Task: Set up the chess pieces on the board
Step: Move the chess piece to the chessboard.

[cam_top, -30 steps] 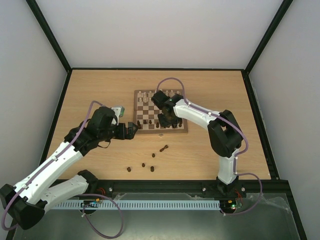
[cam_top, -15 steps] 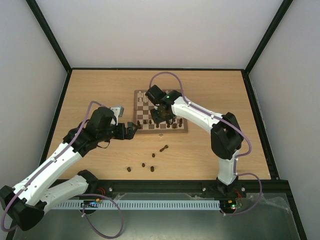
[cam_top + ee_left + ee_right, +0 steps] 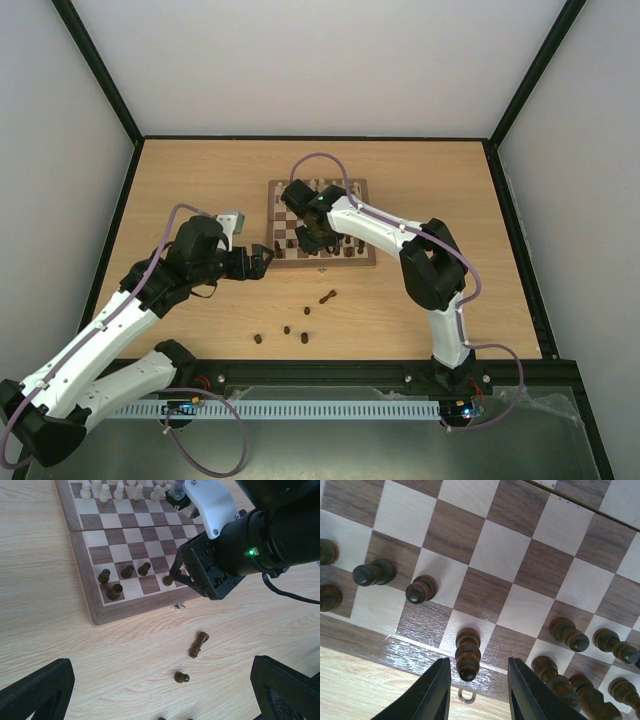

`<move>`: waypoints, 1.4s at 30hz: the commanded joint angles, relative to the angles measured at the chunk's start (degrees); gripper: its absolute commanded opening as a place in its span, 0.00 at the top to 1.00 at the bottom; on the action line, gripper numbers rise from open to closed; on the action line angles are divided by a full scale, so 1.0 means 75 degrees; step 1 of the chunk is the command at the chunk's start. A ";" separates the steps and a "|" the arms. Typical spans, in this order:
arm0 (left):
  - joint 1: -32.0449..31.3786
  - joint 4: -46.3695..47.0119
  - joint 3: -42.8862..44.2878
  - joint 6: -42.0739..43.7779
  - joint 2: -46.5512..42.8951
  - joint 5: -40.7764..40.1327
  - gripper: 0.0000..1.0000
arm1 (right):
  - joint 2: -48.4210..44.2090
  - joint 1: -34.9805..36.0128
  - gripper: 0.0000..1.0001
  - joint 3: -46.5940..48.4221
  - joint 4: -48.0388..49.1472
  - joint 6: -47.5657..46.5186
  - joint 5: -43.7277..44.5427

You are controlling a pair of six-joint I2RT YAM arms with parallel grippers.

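Observation:
The board (image 3: 366, 262) lies at the table's middle, with cream-white pieces (image 3: 330, 186) on its far row. Several dark chess pieces stand on its two near rows (image 3: 375, 573). My right gripper (image 3: 311, 240) hangs over the near edge, open, its fingers (image 3: 438, 690) on either side of a standing dark piece (image 3: 468, 655) without touching it. The brass clasp (image 3: 465, 695) shows just below. My left gripper (image 3: 264, 258) is open and empty off the board's near left corner. In the left wrist view, a lying dark piece (image 3: 199, 644) and a dark pawn (image 3: 181, 677) rest on the table.
Several loose dark pieces lie on the table in front of the board (image 3: 327, 296), (image 3: 306, 309), (image 3: 257, 339). The right arm's body (image 3: 250, 545) covers the board's right half in the left wrist view. Black frame rails edge the table.
My right gripper has moved left along the board's near rows and now hangs open around a standing dark piece. The left arm has barely moved.

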 commanded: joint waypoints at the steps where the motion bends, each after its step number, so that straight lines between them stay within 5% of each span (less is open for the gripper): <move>1: 0.0052 -0.0172 0.0139 -0.0022 -0.0145 -0.0072 0.01 | 0.0166 0.0040 0.69 0.0101 -0.0475 0.0069 0.0168; 10: 0.0053 -0.0234 0.0139 0.0004 -0.0225 -0.0113 0.01 | 0.0329 0.0045 0.92 0.0204 -0.0376 0.0000 -0.0205; 27: 0.0068 -0.0267 0.0092 -0.0001 -0.0269 -0.0136 0.00 | 0.0723 0.0337 0.92 0.0883 -0.0535 -0.0120 -0.0286; 33: 0.0067 -0.0237 0.0092 -0.0013 -0.0260 -0.0135 0.01 | 0.0733 0.0362 0.90 0.0906 -0.0548 -0.0122 -0.0258; 42: 0.0075 -0.0282 0.0179 -0.0026 -0.0260 -0.0149 0.01 | 0.0114 0.0362 0.68 0.0805 -0.0493 -0.0080 -0.0270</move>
